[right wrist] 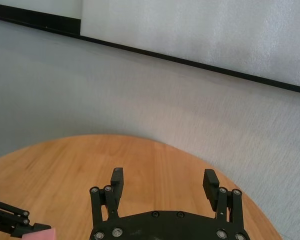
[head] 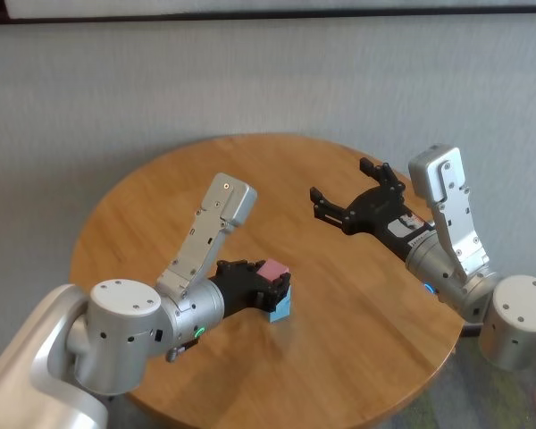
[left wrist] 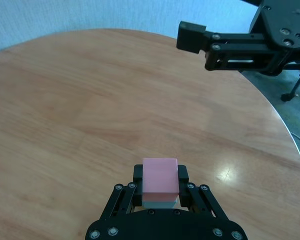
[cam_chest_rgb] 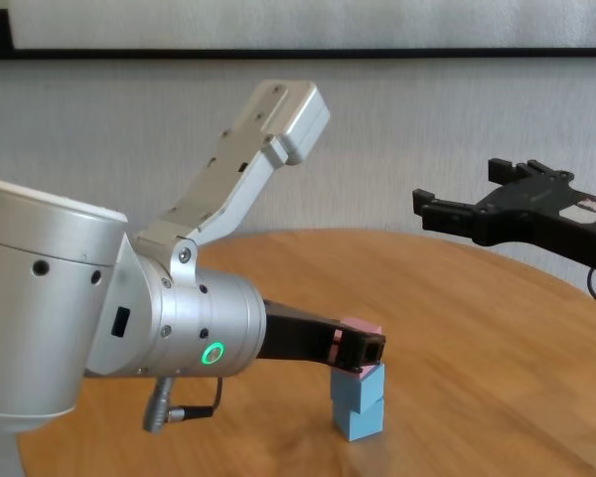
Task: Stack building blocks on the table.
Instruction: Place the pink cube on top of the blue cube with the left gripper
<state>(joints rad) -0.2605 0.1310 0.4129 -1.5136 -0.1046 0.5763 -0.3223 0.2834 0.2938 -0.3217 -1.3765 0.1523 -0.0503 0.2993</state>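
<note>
A pink block (cam_chest_rgb: 362, 326) rests on top of two stacked light blue blocks (cam_chest_rgb: 359, 402) on the round wooden table (head: 161, 206). My left gripper (cam_chest_rgb: 363, 348) is shut on the pink block (left wrist: 160, 175), one finger on each side. In the head view the pink block (head: 273, 268) shows above a blue block (head: 282, 307) near the table's middle. My right gripper (head: 348, 189) hangs open and holds nothing above the far right of the table, well away from the stack. Its two fingers (right wrist: 117, 179) stand wide apart in the right wrist view.
A grey wall runs behind the table. The table's edge (left wrist: 285, 130) curves round to the right of the stack, with floor beyond it. Bare wood lies between the stack and the right gripper.
</note>
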